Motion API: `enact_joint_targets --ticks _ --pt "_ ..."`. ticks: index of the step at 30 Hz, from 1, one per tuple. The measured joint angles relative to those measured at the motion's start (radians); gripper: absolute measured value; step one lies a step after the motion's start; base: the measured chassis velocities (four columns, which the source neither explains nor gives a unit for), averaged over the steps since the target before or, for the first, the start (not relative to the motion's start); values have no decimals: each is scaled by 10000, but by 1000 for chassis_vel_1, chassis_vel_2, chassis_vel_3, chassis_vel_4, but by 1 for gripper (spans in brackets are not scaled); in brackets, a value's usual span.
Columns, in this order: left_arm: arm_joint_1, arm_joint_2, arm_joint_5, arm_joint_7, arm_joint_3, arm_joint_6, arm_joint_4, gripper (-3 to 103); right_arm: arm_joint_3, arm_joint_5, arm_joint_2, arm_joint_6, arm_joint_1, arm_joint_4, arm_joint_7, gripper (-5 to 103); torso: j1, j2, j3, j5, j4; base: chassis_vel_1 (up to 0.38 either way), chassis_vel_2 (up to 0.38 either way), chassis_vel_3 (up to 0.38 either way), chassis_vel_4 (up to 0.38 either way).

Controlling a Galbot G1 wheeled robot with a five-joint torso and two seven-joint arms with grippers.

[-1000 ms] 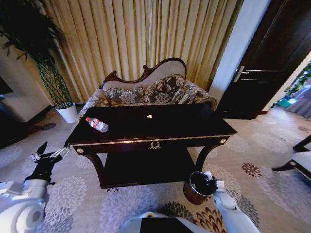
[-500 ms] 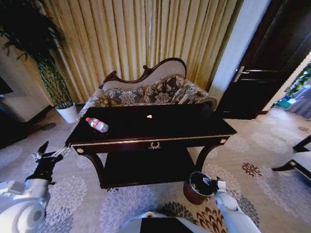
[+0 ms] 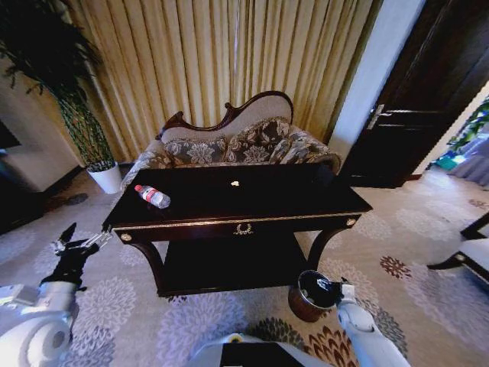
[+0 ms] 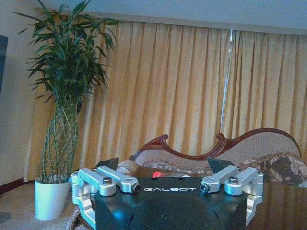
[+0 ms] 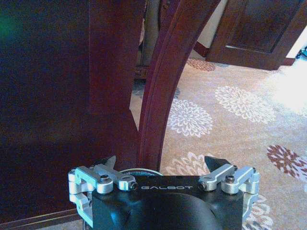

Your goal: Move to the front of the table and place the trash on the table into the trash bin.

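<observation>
While the left gripper [image 3: 79, 243] is held level above table height off the table's left front corner, its fingers are spread wide with nothing between them. In the left wrist view that same left gripper [image 4: 163, 167] shows two dark fingertips well apart, aimed across the tabletop toward the sofa [image 4: 249, 153], and the bottle's red cap peeks out just past the gripper body. Right gripper [image 3: 336, 289] sits down low on the other side, right over the rim of the trash bin [image 3: 307, 300], and in the right wrist view the right gripper [image 5: 163, 163] also has its fingers wide and empty, facing one of the table's curved legs [image 5: 160, 91].

Moving outward, the table [image 3: 252, 219] is big, dark and glossy, with gold trim and a little wreath emblem on the front rail. The water bottle [image 3: 153, 196] is lying on its side near the left front corner of the top, red cap pointing toward the back left. One small white paper scrap [image 3: 234, 183] sits near the middle toward the back edge. The bin stands on the flowered carpet [image 3: 397, 260] just beside the table's front right leg.

Behind the table are the floral sofa, gold curtains [image 3: 229, 61], a tall plant in a white pot [image 3: 107, 177] on the left, and a dark door [image 3: 428, 92] on the right.
</observation>
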Motion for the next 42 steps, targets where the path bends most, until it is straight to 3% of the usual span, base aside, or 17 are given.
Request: enact_joint_targets --ticks 4,7,14,21,23,35,42 --pt "-2 -6 0 5 27 -5 16 100 21 211 0 -73 -2 99 1 100 0 0 0 3 -1 0 0 0 0" --pt "-15 15 0 0 42 -36 50 100 453 1121 -13 -573 19 878 120 100 0 0 0 0 0 0 0 0 0" --pt "-12 10 0 0 34 -44 39 100 1327 1911 -345 -727 -250 2432 203 100 0 0 0 1 1 0 0 0 0" --pt "-129 -73 -21 -12 126 -51 32 100 2449 2318 -674 -1132 -1231 5111 191 100 0 0 0 -2 -3 0 0 0 0" --pt "-152 -110 -25 -12 133 -52 39 100 2758 2791 -758 -1359 -1593 6607 205 100 0 1 0 -2 0 0 0 0 0" --pt "-149 -135 -30 -59 250 -116 -65 100 1674 3205 -948 -1726 -2204 10417 734 100 0 0 -1 -2 2 0 0 0 0" --pt "-211 -103 -30 -163 245 57 -288 100 1573 3207 -1234 -1701 -2519 10975 771 100 -1 0 -1 1 -1 0 0 0 0"
